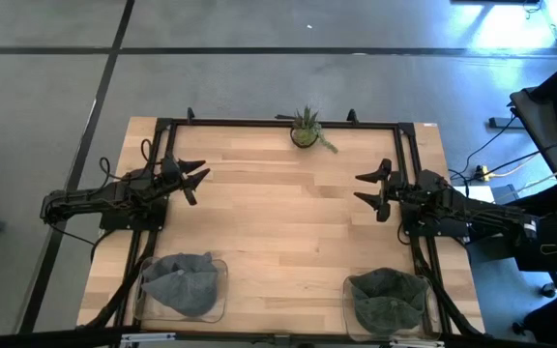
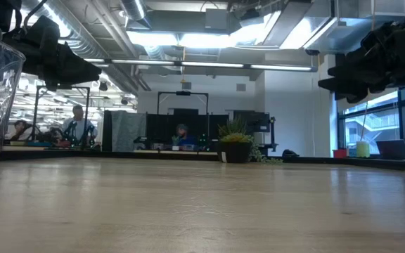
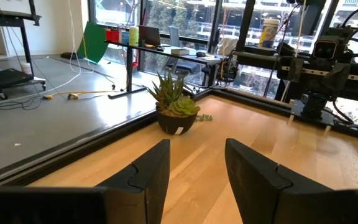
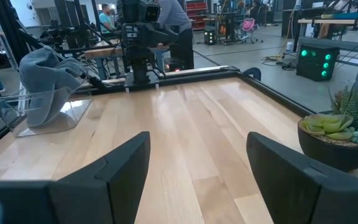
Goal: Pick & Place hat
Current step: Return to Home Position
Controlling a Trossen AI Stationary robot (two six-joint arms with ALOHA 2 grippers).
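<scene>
Two grey hats lie in clear plastic trays at the table's near edge: one hat (image 1: 181, 281) in the left tray (image 1: 219, 290), also seen as a grey heap (image 4: 45, 81) in the right wrist view, and a greenish-grey hat (image 1: 387, 299) in the right tray (image 1: 348, 307). My left gripper (image 1: 198, 180) hovers open above the table's left side, far from both hats. My right gripper (image 1: 367, 189) hovers open above the right side, fingers pointing toward the table's middle. Neither holds anything.
A small potted succulent (image 1: 306, 129) stands at the middle of the table's far edge, also seen in the left wrist view (image 3: 176, 109). A black frame (image 1: 259, 123) borders the table. Bare wood (image 1: 278, 222) spreads between the arms. People sit in the room beyond (image 2: 76, 126).
</scene>
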